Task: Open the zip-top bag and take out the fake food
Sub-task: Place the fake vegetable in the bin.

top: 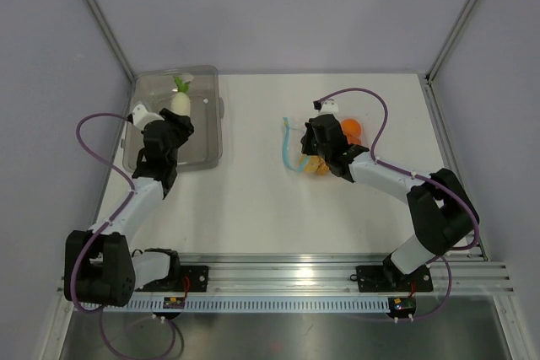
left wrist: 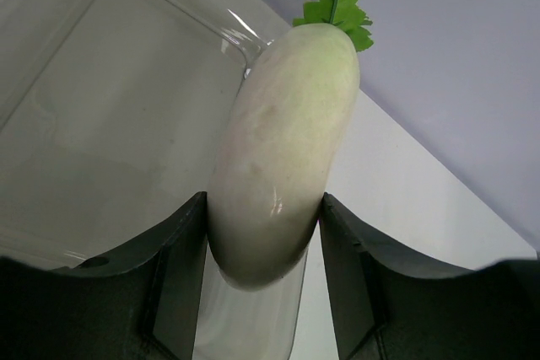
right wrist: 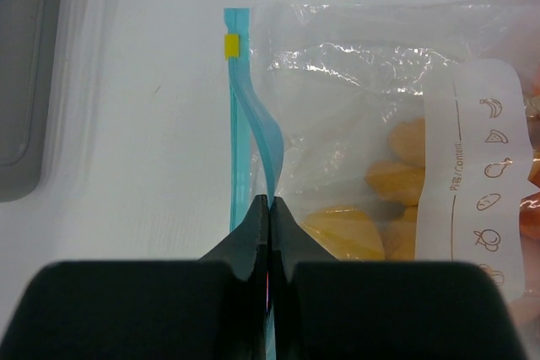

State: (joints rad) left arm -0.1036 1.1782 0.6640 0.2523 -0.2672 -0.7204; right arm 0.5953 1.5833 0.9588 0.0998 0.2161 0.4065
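Your zip-top bag (right wrist: 354, 82) has a white strip (right wrist: 472, 174) with little food drawings and the word "Content". Your right gripper (right wrist: 268, 208), middle right in the top view, is pinched tight on the bag's blue zip strip (right wrist: 253, 132). Yellow pieces (right wrist: 346, 229) lie inside. Your left gripper (left wrist: 263, 233), at the upper left, squeezes the white radish (left wrist: 283, 141) over the grey tray (left wrist: 101, 124).
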